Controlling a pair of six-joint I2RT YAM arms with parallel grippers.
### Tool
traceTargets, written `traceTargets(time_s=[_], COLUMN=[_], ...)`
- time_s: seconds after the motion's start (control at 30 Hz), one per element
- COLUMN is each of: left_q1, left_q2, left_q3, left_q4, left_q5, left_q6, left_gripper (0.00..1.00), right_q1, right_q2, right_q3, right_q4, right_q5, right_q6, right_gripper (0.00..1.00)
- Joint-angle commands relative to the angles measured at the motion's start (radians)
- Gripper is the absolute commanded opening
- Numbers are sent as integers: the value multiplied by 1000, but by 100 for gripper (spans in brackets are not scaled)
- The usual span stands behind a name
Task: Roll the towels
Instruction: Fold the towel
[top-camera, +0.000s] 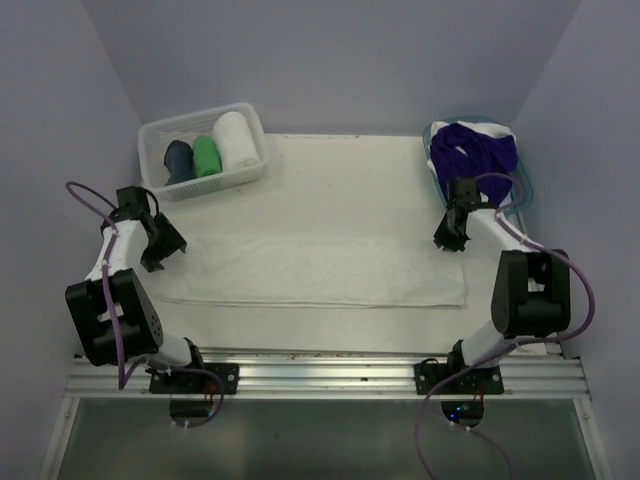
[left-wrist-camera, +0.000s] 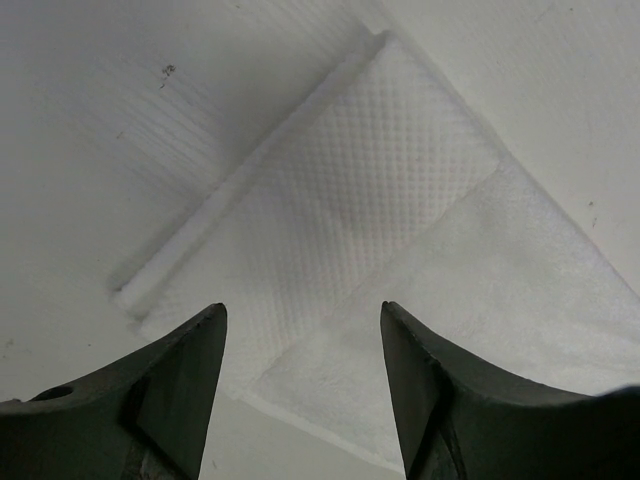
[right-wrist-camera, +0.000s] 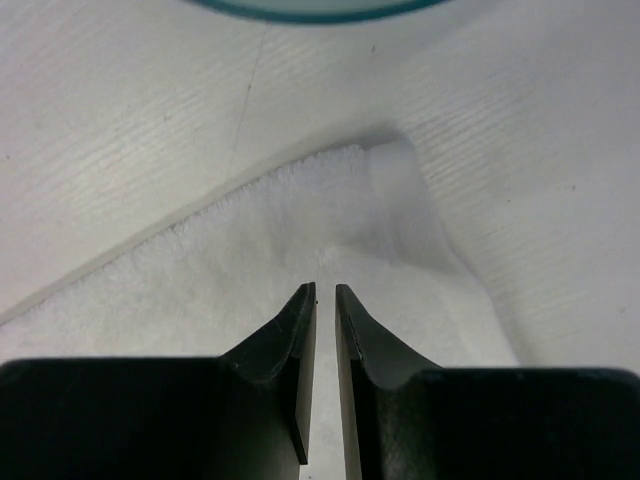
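Note:
A big white towel (top-camera: 310, 272) lies flat as a long folded strip across the front of the table. My left gripper (top-camera: 165, 245) hovers over its left end, open, with nothing between the jaws; the left wrist view shows the layered corner of the towel (left-wrist-camera: 400, 220) beneath the gripper (left-wrist-camera: 302, 308). My right gripper (top-camera: 447, 240) is over the towel's far right corner. In the right wrist view this gripper (right-wrist-camera: 325, 288) has its jaws nearly together with a thin slit, no cloth visibly pinched. The towel corner (right-wrist-camera: 395, 165) is puckered up just ahead.
A clear white basket (top-camera: 160, 130) at the back left holds rolled navy (top-camera: 180, 160), green (top-camera: 207, 155) and white (top-camera: 234, 142) towels. A light blue tub (top-camera: 525, 190) at the back right holds a purple towel (top-camera: 480, 148); its rim (right-wrist-camera: 320, 12) is close ahead of the right gripper.

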Motion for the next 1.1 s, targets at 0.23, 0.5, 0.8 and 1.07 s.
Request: traceTargets(time_s=[0.23, 0.5, 0.8, 1.07], left_q1=[3, -8, -77, -120], left_q2=[25, 37, 60, 98], left_q3=[26, 30, 38, 81], left_q4=[10, 16, 13, -48], left_q5=[36, 160, 127, -92], left_q6=[-3, 60, 51, 40], left_gripper=[66, 70, 72, 71], right_q1=[102, -58, -79, -79], right_q2=[0, 126, 96, 69], right_q3=[-124, -66, -52, -64], right_q4=[51, 65, 79, 85], right_q5=[-71, -36, -67, -107], right_q6=[41, 27, 26, 16], right_gripper=[19, 18, 19, 20])
